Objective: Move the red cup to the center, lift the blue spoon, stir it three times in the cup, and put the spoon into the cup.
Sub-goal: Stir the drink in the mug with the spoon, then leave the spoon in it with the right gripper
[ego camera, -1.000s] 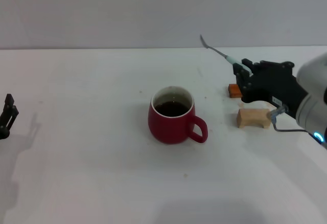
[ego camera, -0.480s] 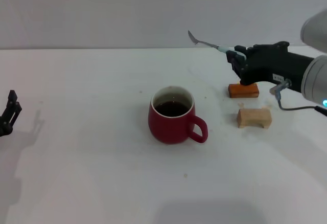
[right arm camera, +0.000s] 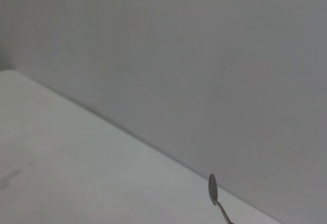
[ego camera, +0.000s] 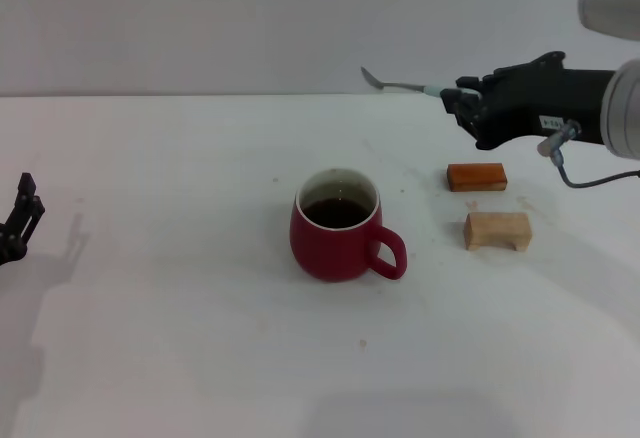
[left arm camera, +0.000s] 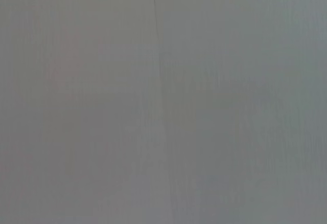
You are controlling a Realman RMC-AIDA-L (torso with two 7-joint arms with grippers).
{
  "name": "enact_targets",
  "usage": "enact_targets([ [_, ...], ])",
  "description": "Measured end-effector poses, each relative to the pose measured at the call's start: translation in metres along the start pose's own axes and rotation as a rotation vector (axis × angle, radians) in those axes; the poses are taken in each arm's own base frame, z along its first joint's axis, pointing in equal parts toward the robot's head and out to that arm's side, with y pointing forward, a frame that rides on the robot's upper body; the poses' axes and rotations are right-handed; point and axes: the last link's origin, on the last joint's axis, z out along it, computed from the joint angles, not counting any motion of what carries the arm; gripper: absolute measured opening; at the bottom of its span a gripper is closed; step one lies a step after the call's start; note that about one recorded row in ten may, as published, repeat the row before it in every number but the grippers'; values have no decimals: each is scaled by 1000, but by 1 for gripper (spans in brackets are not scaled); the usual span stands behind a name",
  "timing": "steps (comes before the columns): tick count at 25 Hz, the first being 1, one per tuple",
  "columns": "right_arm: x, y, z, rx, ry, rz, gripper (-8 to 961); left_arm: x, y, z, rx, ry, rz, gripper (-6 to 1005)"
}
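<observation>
The red cup [ego camera: 338, 226] stands at the middle of the white table [ego camera: 180, 338], dark liquid inside, handle toward the right. My right gripper [ego camera: 462, 100] is raised at the right, behind and right of the cup, shut on the blue spoon [ego camera: 402, 85]. The spoon sticks out to the left, nearly level, its metal bowl at the far end. The spoon's bowl also shows in the right wrist view [right arm camera: 213, 188]. My left gripper [ego camera: 18, 220] hangs at the far left edge, away from the cup.
An orange-brown block [ego camera: 476, 176] and a tan wooden block [ego camera: 497, 230] lie on the table right of the cup, below the right gripper. The left wrist view shows only a grey wall.
My right gripper has risen and moved back-left with the spoon, uncovering the orange-brown block. The spoon has tilted to nearly level. The cup has not moved.
</observation>
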Motion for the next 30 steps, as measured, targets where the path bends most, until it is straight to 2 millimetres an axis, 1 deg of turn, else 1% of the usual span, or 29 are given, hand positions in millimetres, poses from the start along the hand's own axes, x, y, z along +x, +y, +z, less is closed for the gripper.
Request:
enact_targets([
  [4,-11,8,2,-48,35,-31,150,0,0,1,0,1,0,851],
  [5,-11,8,2,-48,35,-31,151,0,0,1,0,1,0,851],
  [6,-16,10,1,-56,53,-49,151,0,0,1,0,1,0,851],
  [11,-23,11,-3,-38,79,-83,153,0,0,0,0,-2,2,851],
  [14,-29,16,-7,-47,89,-99,154,-1,0,0,1,-4,2,851],
  [17,-31,17,-8,-53,94,-105,155,-1,0,-1,1,-4,1,851],
  [19,-37,20,-8,-65,103,-118,155,-1,0,-1,2,-4,0,851],
  [30,-43,24,-8,-73,148,-144,159,-2,-1,-3,5,-8,-1,851],
])
